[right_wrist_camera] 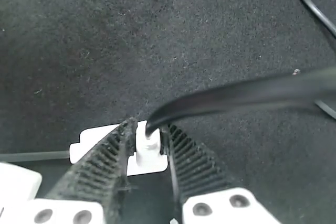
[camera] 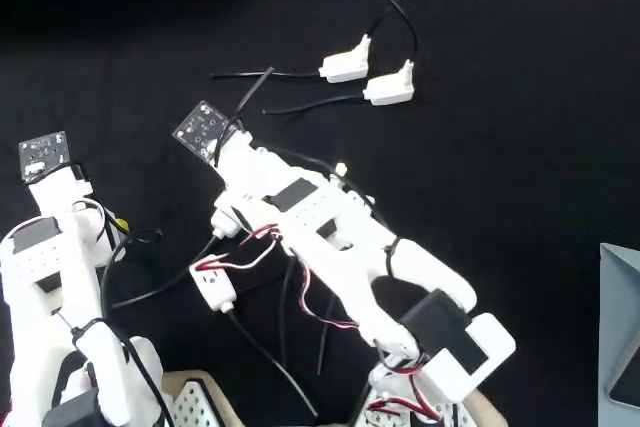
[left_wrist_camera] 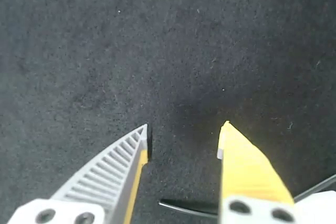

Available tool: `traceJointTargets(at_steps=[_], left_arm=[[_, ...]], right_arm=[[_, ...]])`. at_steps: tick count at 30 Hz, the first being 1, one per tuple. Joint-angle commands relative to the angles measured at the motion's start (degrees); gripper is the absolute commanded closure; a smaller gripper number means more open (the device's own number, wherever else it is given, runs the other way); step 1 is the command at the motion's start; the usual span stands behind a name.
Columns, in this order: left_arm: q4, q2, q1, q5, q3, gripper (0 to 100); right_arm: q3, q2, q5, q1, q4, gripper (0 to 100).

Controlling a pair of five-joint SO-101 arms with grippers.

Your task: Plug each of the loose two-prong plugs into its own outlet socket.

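Observation:
My right gripper (right_wrist_camera: 147, 129) is shut on a small white two-prong plug (right_wrist_camera: 146, 141), whose black cable (right_wrist_camera: 247, 95) arches away from it. The plug hangs just over the black cloth, with a flat white piece (right_wrist_camera: 92, 142) right behind it. From above, the right gripper (camera: 228, 219) sits left of centre, and a white outlet socket (camera: 212, 284) lies just in front of it. Two more white plug pieces (camera: 346, 64) (camera: 391, 88) with black cables lie at the far middle. My left gripper (left_wrist_camera: 185, 129) is open over bare cloth, holding nothing.
Black cloth (camera: 520, 147) covers the table. Black cables (camera: 160, 292) and red-and-white arm wires (camera: 300, 297) run between the two arm bases. A grey object (camera: 622, 327) stands at the right edge. A black cable (left_wrist_camera: 186, 208) lies beneath the left gripper.

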Motion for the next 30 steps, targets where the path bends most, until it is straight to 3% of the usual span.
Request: traceJointTargets(at_steps=[1, 30], left_arm=[[-0.70, -0.88, -0.57, 0.44, -0.31, 78], [-0.70, -1.32, -0.40, 0.35, 0.31, 78]], right_arm=[[0.75, -0.22, 0.18, -0.62, -0.97, 98.7], [7.96, -1.10, 0.26, 1.67, -0.53, 98.2]])
